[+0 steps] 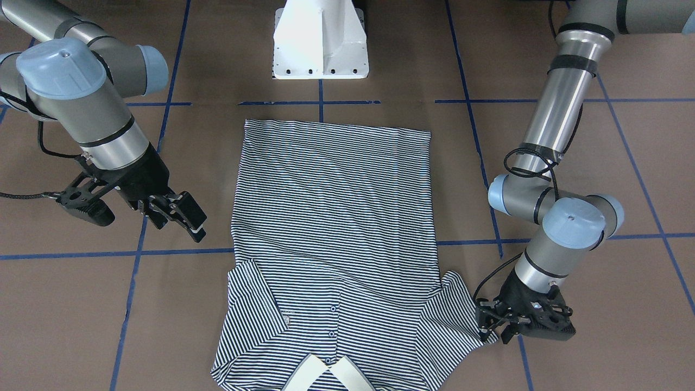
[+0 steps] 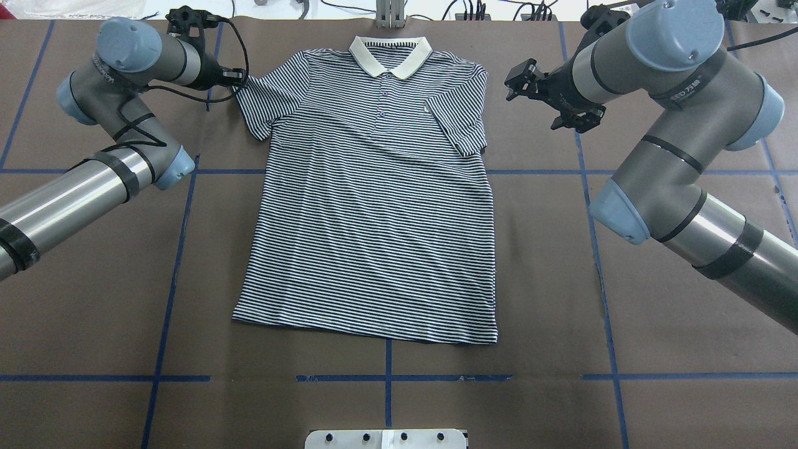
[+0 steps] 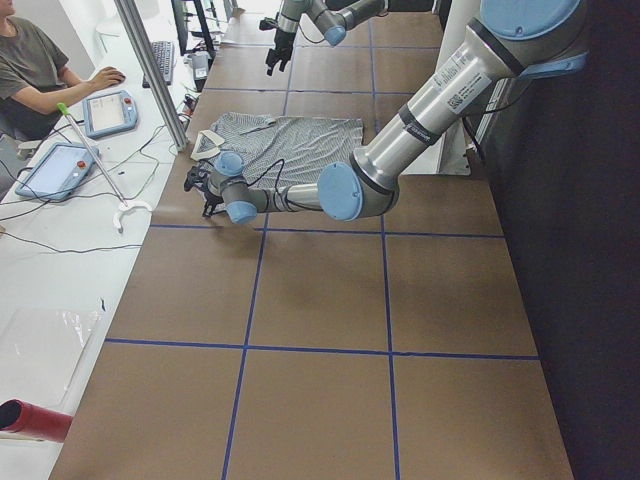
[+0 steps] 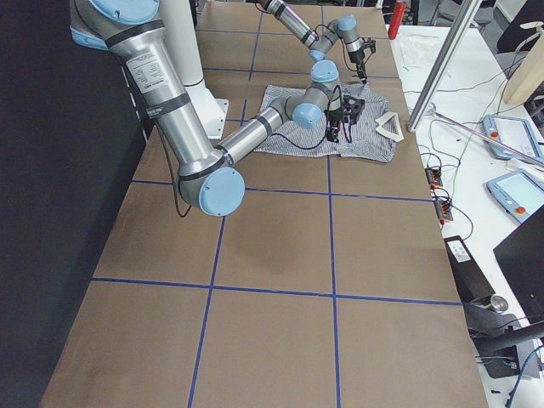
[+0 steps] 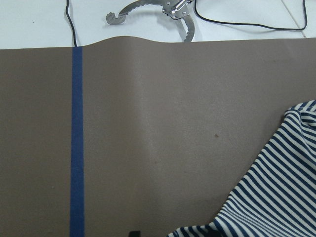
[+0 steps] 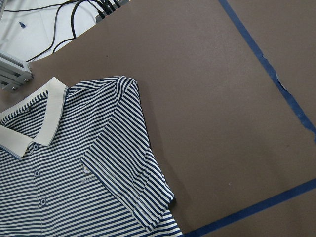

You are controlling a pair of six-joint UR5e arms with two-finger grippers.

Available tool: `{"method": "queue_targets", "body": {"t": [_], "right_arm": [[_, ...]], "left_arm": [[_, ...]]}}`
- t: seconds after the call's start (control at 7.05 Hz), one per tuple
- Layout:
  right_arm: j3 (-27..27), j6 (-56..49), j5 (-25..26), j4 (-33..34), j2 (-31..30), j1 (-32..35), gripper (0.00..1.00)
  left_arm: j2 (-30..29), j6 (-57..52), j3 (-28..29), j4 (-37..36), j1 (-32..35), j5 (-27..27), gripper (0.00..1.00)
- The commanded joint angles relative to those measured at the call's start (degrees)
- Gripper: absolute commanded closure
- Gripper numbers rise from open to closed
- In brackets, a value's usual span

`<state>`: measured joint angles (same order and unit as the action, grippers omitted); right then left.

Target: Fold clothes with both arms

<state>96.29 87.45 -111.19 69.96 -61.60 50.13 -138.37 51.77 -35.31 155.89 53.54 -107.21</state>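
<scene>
Striped navy-and-white polo shirt [image 2: 374,206] with cream collar lies flat with one sleeve folded in on the brown tabletop [image 2: 124,280]; left end effector [image 1: 495,328] sits at one sleeve tip [image 1: 486,338], closure indeterminable, right end effector [image 1: 176,216] hangs spread, so sleeve grasps likely come next.

I work in a robotics lab. My broad brown paper-covered bench [image 2: 87,280] is gridded with blue tape lines [image 2: 93,378]. At the left-end view's upper left, a seated person [image 3: 30,65] works beside grey-and-blue handheld control pendants [image 3: 108,112] on a white side desk [image 3: 50,290].
</scene>
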Motion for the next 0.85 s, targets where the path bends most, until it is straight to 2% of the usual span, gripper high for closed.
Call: {"method": "queue_targets", "body": {"t": [0.0, 0.14, 0.43, 0.57, 0.71], "right_arm": [[0.12, 0.00, 0.09, 0.00, -0.10, -0.03, 0.00], [0.21, 0.00, 0.09, 0.00, -0.10, -0.03, 0.00], [0.30, 0.00, 0.09, 0.00, -0.10, -0.03, 0.00], [0.39, 0.17, 0.09, 0.00, -0.10, -0.03, 0.00], [0.39, 0.18, 0.09, 0.00, -0.01, -0.21, 0.00]], "left_arm": [[-0.32, 0.00, 0.59, 0.11, -0.53, 2.25, 0.53], [-0.41, 0.00, 0.94, 0.20, -0.54, 2.27, 0.53], [-0.67, 0.00, 0.95, 0.20, -0.80, 2.27, 1.00], [-0.93, 0.09, -0.62, 0.29, -0.72, 1.32, 1.00], [-0.41, 1.31, -4.81, -0.06, -0.11, -1.83, 1.00]]}}
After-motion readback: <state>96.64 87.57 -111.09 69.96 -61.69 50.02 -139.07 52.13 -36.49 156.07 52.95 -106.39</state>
